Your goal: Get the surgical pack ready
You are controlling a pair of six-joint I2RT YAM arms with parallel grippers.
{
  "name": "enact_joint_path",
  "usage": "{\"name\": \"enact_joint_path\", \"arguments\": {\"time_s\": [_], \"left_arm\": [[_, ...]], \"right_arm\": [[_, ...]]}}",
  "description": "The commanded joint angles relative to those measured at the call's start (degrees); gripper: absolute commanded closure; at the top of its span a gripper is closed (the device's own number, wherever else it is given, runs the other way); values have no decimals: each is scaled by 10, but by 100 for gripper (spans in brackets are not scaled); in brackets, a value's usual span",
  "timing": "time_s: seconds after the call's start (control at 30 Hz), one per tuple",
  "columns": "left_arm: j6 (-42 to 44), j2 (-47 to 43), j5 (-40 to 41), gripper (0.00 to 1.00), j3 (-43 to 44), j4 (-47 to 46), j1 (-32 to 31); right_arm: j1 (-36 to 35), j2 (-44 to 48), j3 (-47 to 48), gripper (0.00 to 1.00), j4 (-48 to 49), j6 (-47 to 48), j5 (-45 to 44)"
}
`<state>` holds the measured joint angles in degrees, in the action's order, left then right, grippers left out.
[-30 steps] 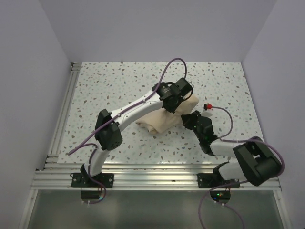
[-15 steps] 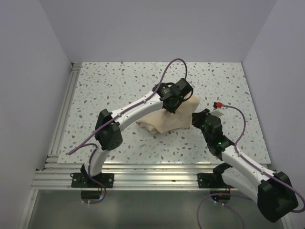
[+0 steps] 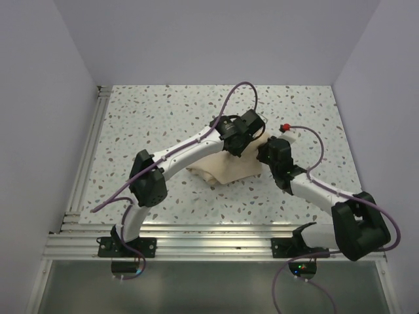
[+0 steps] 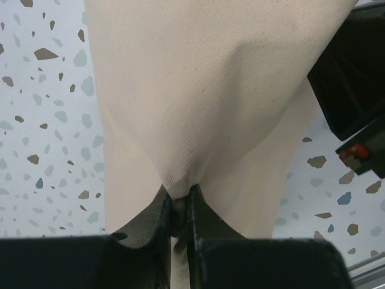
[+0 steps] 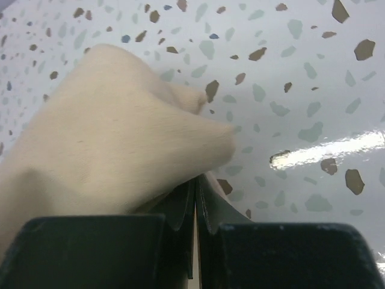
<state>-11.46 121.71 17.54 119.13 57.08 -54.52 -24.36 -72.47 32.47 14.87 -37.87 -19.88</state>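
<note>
Surgical pack lies as a folded tan cloth bundle near the middle of the speckled table, between the two arms. No tray or packets show in any view, so the contents appear to be covered already. The wrapping looks far along; judging by the loose, lumpy edges, the last folds or tucks are probably what remains.

The left gripper is clamped on a narrow pinch of the cloth, which rises from the fingertips in a taut ridge. The right gripper has its jaws pressed together at the bundle's right-hand corner. Whether a thin fold is caught between them cannot be told.

From overhead, both wrists crowd over the surgical pack and hide the grips themselves, but the bundle's place on the table is plain. The left wrist view alone shows the pinch and the right arm's dark housing close by. The right wrist view alone shows the rounded corner sitting against bare tabletop.
</note>
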Motion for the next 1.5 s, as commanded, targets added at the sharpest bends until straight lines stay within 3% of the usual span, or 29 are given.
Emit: {"name": "enact_joint_path", "arguments": {"time_s": [0.0, 0.2, 0.37, 0.57, 0.73, 0.93, 1.3, 1.47], "left_arm": [[0, -58, 1, 100, 3, -33, -1], [2, -66, 0, 100, 0, -34, -1], [2, -64, 0, 100, 0, -37, -1], [0, -57, 2, 100, 8, -40, -1], [0, -50, 6, 100, 18, -38, -1], [-2, -48, 7, 100, 23, -37, -1], [-4, -45, 6, 100, 26, -34, -1], [-4, -45, 6, 100, 36, -29, -2]], "right_arm": [[25, -31, 11, 100, 35, 1, 14], [48, -74, 2, 100, 108, 0, 68], [48, -98, 22, 100, 111, -4, 92], [24, -94, 12, 100, 68, -21, 99], [-41, -101, 36, 100, -26, -21, 34], [-52, -109, 30, 100, -35, -25, 20], [-76, 19, -14, 97, -58, -8, 29], [-81, -23, 7, 97, -61, -9, 32]]}}
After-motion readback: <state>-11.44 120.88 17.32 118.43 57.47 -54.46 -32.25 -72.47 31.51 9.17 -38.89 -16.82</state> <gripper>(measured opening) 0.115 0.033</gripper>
